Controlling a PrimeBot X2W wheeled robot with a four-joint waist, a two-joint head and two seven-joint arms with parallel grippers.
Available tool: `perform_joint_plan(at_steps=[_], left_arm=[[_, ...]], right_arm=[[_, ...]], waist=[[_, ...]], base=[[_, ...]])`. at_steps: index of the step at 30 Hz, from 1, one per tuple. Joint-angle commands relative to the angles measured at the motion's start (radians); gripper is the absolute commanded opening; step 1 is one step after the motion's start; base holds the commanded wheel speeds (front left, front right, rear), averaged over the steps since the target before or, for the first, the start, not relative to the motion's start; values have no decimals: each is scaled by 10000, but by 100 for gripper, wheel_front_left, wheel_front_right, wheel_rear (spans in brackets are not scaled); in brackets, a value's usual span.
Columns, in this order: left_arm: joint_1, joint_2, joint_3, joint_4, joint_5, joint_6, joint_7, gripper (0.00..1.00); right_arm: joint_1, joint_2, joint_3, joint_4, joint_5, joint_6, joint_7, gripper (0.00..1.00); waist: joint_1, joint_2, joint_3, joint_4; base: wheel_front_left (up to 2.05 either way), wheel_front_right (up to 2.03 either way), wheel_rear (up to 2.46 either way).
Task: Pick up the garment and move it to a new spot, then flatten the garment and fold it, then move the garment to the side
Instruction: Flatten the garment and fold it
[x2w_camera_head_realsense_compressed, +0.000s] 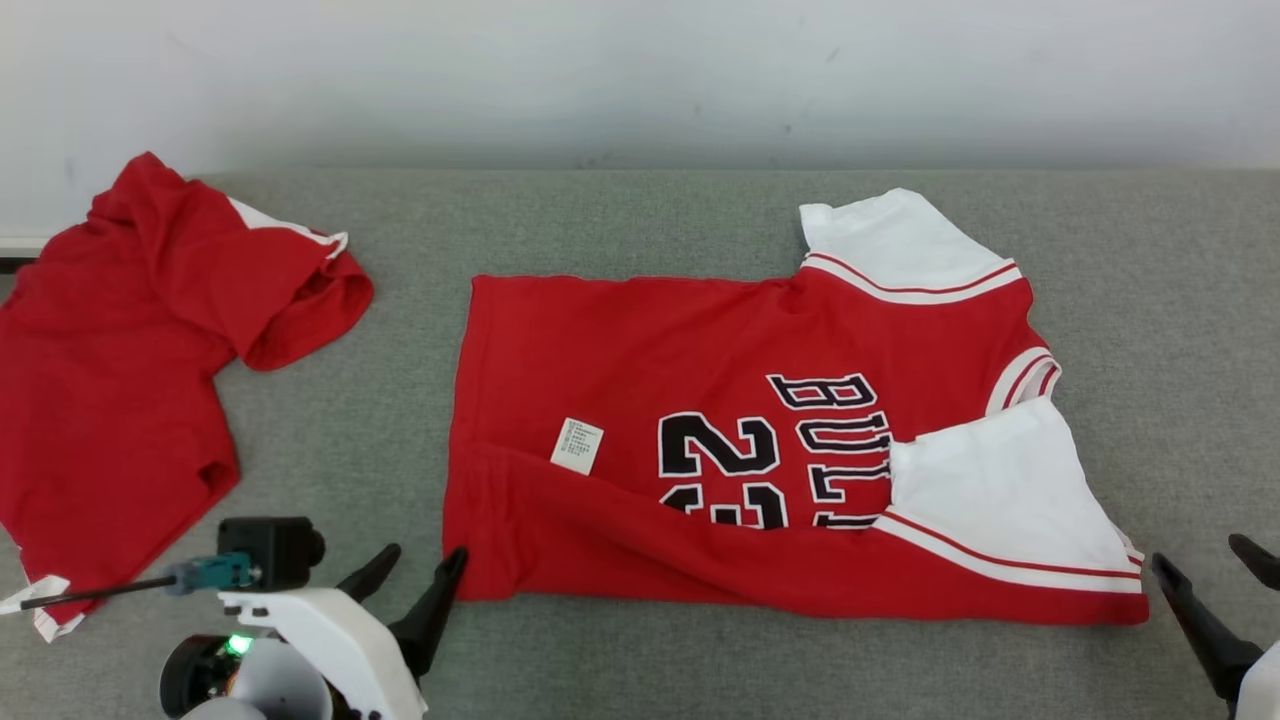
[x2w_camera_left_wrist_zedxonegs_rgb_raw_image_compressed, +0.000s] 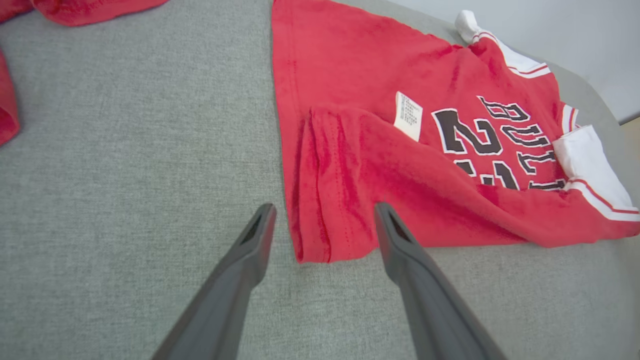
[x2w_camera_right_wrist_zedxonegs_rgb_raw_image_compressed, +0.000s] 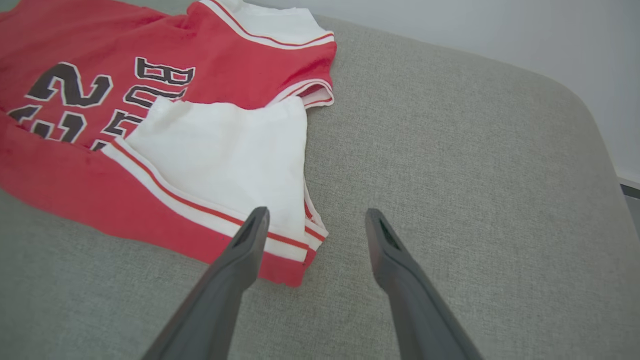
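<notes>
Head view: red jersey (x2w_camera_head_realsense_compressed: 740, 420) with white sleeves is laid out sideways on a grey fabric surface (x2w_camera_head_realsense_compressed: 620, 220), right of its middle, with the collar end toward the right edge. Its near long side is folded up over the front, so the black number and lettering are partly covered and a white label (x2w_camera_head_realsense_compressed: 577, 446) is exposed. A second red garment (x2w_camera_head_realsense_compressed: 120, 380) is heaped at the left edge, well apart. The left gripper (x2w_camera_head_realsense_compressed: 427, 552) is seen at the jersey's near left corner, and the right gripper (x2w_camera_head_realsense_compressed: 1197, 552) just beyond its near right corner. Both have their fingers spread and empty.

Left wrist view: two dark fingers are parted widely, and the jersey's hem corner is seen between their tips. Nothing is gripped.

Right wrist view: the fingers are parted widely. One fingertip is seen over the striped sleeve corner, the other over bare grey fabric. Nothing is gripped, and contact with the cloth cannot be judged.
</notes>
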Motion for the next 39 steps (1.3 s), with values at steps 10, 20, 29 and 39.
perform_joint_plan(at_steps=[10, 20, 29, 39], left_arm=[[-735, -561, -402, 1598, 436, -791, -453, 100], [-1128, -822, -648, 2330, 446, -1357, -334, 100], [-984, -1261, -1144, 2449, -40, -1869, 295, 100], [-904, -1279, -1283, 2250, -357, -2250, 643, 0]], right_arm=[[-702, 531, 861, 1702, -308, -1, -685, 100], [-1340, 536, 1132, 2525, -310, -1, -1036, 100], [-1550, 855, 1716, 2939, -74, 16, -711, 100], [-1715, 463, 2350, 2893, 814, 2, -663, 0]], waist=[[0, 0, 695, 67], [0, 0, 1104, 133], [0, 0, 1142, 70], [0, 0, 1001, -1]], base=[[0, 0, 0], [0, 0, 0], [0, 0, 0], [0, 0, 0]])
